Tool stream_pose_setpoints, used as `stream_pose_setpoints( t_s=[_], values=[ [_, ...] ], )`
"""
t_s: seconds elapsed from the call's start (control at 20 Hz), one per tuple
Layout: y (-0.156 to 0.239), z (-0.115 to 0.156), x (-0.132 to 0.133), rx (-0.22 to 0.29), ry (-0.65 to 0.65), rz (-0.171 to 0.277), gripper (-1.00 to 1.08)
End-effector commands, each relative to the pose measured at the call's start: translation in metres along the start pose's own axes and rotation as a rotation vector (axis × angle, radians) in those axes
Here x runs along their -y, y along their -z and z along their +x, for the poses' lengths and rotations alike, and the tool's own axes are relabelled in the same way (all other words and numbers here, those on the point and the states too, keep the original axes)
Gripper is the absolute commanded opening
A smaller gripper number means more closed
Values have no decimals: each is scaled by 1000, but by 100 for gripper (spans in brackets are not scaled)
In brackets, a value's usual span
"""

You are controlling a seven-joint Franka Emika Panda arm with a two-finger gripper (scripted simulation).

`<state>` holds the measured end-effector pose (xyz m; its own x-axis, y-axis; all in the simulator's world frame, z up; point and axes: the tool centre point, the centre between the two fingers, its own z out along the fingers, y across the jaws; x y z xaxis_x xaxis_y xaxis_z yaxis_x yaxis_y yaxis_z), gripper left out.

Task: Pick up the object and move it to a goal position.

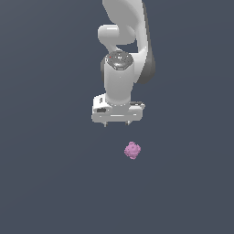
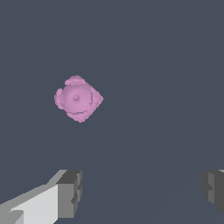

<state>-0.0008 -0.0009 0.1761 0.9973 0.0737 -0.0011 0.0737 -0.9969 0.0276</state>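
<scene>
resting alone on a plain dark blue-grey surface [image 1: 50, 183] is the object [image 1: 132, 150], a small pink-purple blob with a lumpy, berry-like skin. nothing touches it. in the exterior view it lies a little below the middle of the picture, slightly toward the exterior view's right. the wrist view shows it from above as a rounded centre ringed by small bumps [image 2: 78, 98].

above it in the exterior view hangs the gripper [image 1: 116, 124] of a white robot arm [image 1: 121, 59], pointing straight down. the gripper is apart from the object, with bare surface visible between them, and it sits a little toward the exterior view's left of the object, which is narrower than the gripper's white body.

the jaws stand wide apart and hold nothing. in the wrist view, one grey fingertip [image 2: 70, 193] shows at one side of the picture and the other [image 2: 214, 189] at the far edge, with empty surface between them. the object lies outside that gap, well clear of both.
</scene>
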Motion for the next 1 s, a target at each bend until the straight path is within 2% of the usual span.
stream_pose_setpoints(
  t_s=[0.0,0.45,0.95],
  values=[
    [-2,2,2,0,-16,1,100],
    [-15,16,14,1,-141,8,100],
    [-41,40,38,3,-372,18,100]
  ],
)
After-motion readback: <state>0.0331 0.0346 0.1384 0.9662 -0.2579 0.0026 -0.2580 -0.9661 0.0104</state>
